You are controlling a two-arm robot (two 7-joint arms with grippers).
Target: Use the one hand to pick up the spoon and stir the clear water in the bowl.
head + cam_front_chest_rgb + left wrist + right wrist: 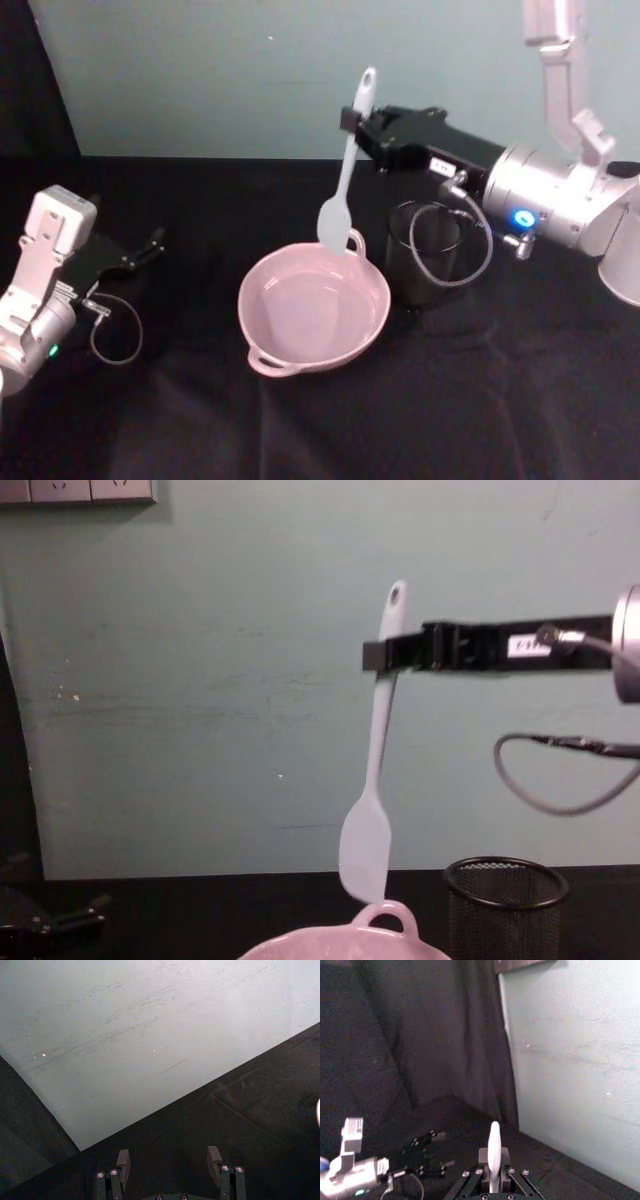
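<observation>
The right gripper (350, 122), black and two-fingered on a silver wrist with a glowing blue ring, reaches in from the right, well above the table. Its fingers are clamped on the upper handle of the slim white plastic spoon (345, 170).

Nearest me, at the middle of the black cloth (400, 420), sits the wide, glossy pale pink bowl (375, 320) with clear water in it. Off to the near left the left gripper (150, 242) lies low over the cloth, well apart from the bowl, with its fingers (123, 1160) spread.

The spoon hangs almost upright, hole end up. Its flat paddle head is down over the bowl's far rim, just beside the small loop handle; whether it touches the rim I cannot tell. Just right of the bowl and a little farther back stands a black wire-mesh cylindrical cup (425, 250), under the right gripper's wrist. Behind everything is a pale green wall (200, 80).
</observation>
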